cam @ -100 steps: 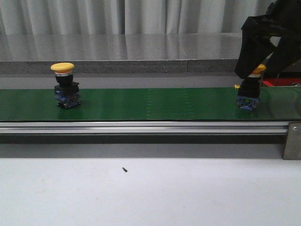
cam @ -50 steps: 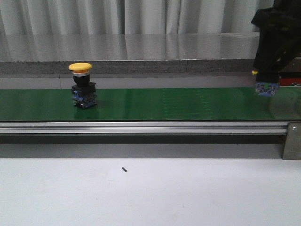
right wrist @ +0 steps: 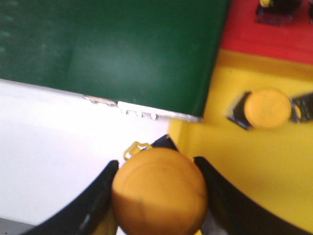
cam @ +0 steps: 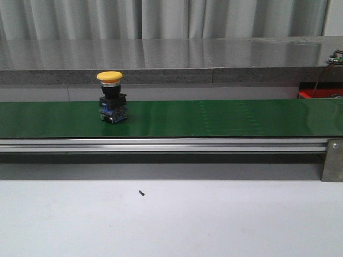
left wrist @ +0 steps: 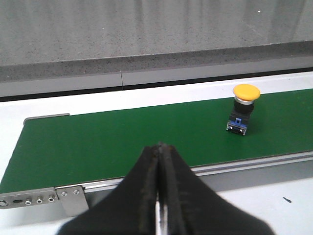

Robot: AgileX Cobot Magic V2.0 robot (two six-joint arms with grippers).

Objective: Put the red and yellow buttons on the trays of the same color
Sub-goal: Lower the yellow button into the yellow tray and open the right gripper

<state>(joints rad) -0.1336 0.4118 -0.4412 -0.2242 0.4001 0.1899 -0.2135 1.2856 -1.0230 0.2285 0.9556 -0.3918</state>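
on the green belt point(cam: 214, 118), one yellow button point(cam: 111, 104); right gripper point(right wrist: 156, 196) grips another

My right pincer point(right wrist: 156, 188) is gone from the front view, where it stood over the belt's right end a second ago. The yellow button point(right wrist: 159, 192) it lifted there goes with it. The other yellow button point(cam: 112, 104) rides the green belt point(cam: 214, 118) further toward the right.
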